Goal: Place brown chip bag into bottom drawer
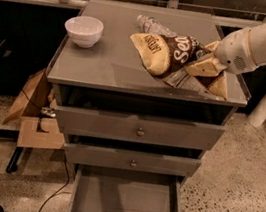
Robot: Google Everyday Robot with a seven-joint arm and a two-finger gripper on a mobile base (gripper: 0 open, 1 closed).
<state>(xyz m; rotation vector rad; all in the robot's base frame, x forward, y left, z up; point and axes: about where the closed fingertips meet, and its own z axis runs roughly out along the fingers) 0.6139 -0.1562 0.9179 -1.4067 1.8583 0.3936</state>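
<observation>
The brown chip bag (169, 56), dark brown in the middle with white lettering and tan-yellow ends, hangs tilted just above the right half of the cabinet top. My gripper (204, 67) comes in from the right on a white arm and is shut on the bag's right end. The bag's left end sticks out free, with its shadow on the top below. The bottom drawer (125, 200) is pulled open at the foot of the cabinet, and its flat grey floor is bare.
A white bowl (84, 30) stands at the top's left. A clear plastic bottle (154, 26) lies behind the bag. Two knobbed drawers (139, 128) above the bottom one are shut. Cardboard boxes (35, 112) and a cable sit left of the cabinet.
</observation>
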